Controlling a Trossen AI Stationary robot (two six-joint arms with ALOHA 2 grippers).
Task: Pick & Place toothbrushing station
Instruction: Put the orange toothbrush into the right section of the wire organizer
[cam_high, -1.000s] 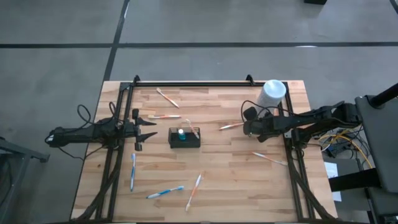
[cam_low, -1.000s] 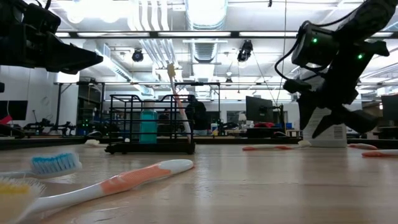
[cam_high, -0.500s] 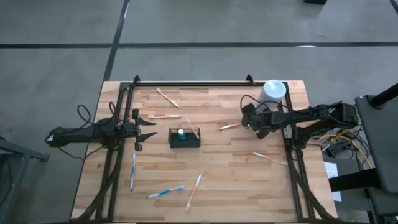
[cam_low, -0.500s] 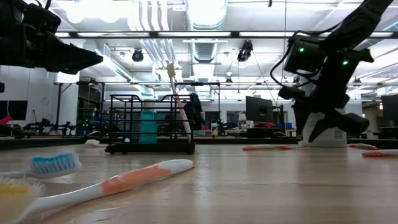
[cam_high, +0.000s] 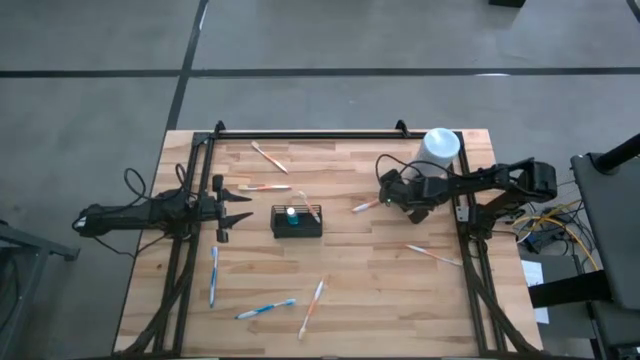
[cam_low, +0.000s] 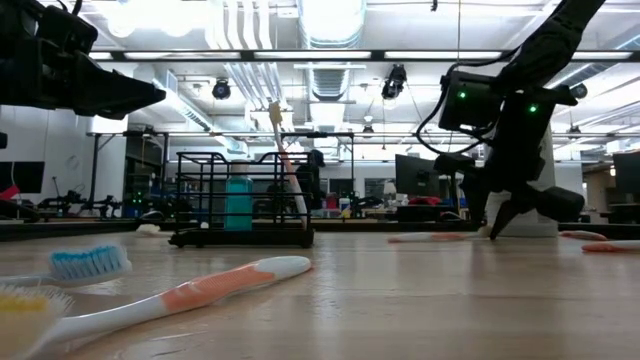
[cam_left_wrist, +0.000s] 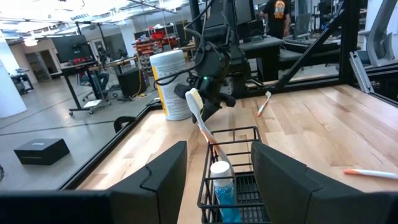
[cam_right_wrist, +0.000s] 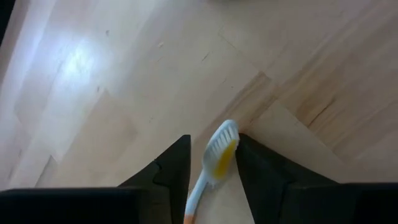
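Observation:
The toothbrushing station, a small black wire basket (cam_high: 297, 221) (cam_low: 240, 200), stands mid-table with a teal bottle and a leaning toothbrush in it. My right gripper (cam_high: 385, 199) (cam_right_wrist: 212, 138) slants down over an orange-and-white toothbrush (cam_high: 367, 204) that lies flat on the wood. It is open, and its fingers stand on either side of the brush's bristle head (cam_right_wrist: 221, 149). I cannot tell whether they touch the head. My left gripper (cam_high: 245, 205) waits open and level, just left of the basket.
A white canister (cam_high: 438, 146) stands at the far right corner, behind my right arm. Loose toothbrushes lie at the far left (cam_high: 268, 157), left of the basket (cam_high: 265, 187), near the front (cam_high: 265, 310) (cam_high: 312, 306) and at the right (cam_high: 435, 255). Black frame rails (cam_high: 300, 134) run along the table's edges.
My right gripper has gone toward the table's left and down, rolling as it went. It has ended low over the head of the orange-and-white toothbrush. The toothbrush has stayed where it was.

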